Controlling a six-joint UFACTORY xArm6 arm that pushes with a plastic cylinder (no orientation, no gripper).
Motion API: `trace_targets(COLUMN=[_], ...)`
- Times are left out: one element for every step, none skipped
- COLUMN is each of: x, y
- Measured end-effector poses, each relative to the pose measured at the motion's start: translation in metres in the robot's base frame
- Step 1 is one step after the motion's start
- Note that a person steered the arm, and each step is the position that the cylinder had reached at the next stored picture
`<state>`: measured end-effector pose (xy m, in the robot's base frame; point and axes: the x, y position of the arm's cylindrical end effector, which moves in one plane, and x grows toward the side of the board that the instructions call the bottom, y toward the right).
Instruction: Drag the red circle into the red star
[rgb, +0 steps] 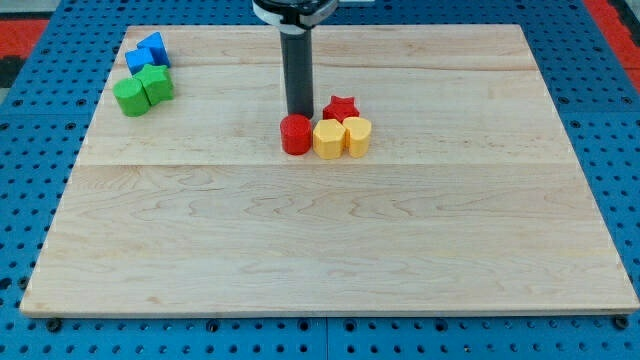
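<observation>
We take the red circle (296, 134) as our landmark: it sits on the wooden board (330, 250) a little above the board's middle and slightly toward the view's left of centre. Our rod comes straight down from the view's top, and my tip (298, 114) ends just behind the red circle, on its upper side in the view, so close that we cannot tell whether the two touch. The rod is a plain dark shaft that holds nothing. The red circle is a short round cylinder standing on its flat face; being round, it has no long axis across the board and points no particular way. The red star (341, 108) lies up and to the view's right of the circle, near it but apart. Touching the circle's right side is a yellow block (328, 139), and a second yellow block (357, 135) sits against that one. Far toward the view's upper left of the circle, two blue blocks (148, 51) and two green blocks (143, 91) cluster by the board's corner.
</observation>
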<state>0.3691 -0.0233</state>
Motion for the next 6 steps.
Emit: trace_targets(x=[-0.009,0.055,0.053,0.053,0.05,0.045], y=[-0.066,-0.059,-0.049,-0.027,-0.006,0.018])
